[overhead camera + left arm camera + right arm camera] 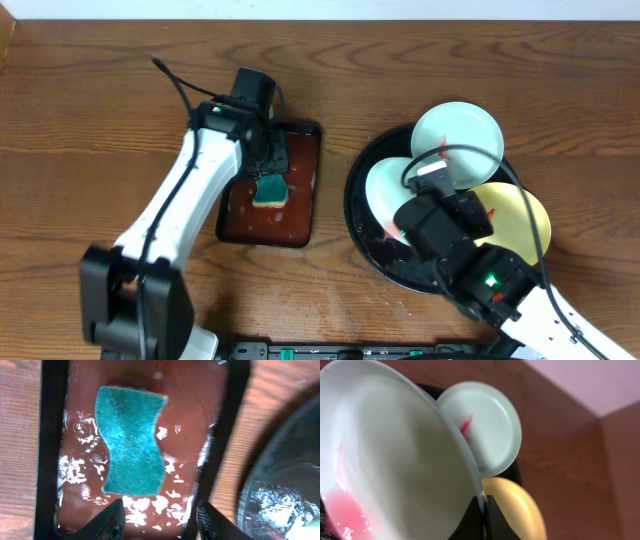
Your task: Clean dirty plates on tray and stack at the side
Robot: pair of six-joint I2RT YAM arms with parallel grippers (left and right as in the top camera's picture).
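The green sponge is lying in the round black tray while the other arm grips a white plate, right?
No: the sponge lies in the rectangular reddish-brown tray, as the left wrist view shows. The right gripper does grip a white plate.

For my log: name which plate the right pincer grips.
The white plate nearest the sponge, pink-smeared, its rim pinched; the other white one and the yellow one are untouched.

The wooden table carries 2 things — a reddish-brown rectangular tray left of centre, the round black tray right.
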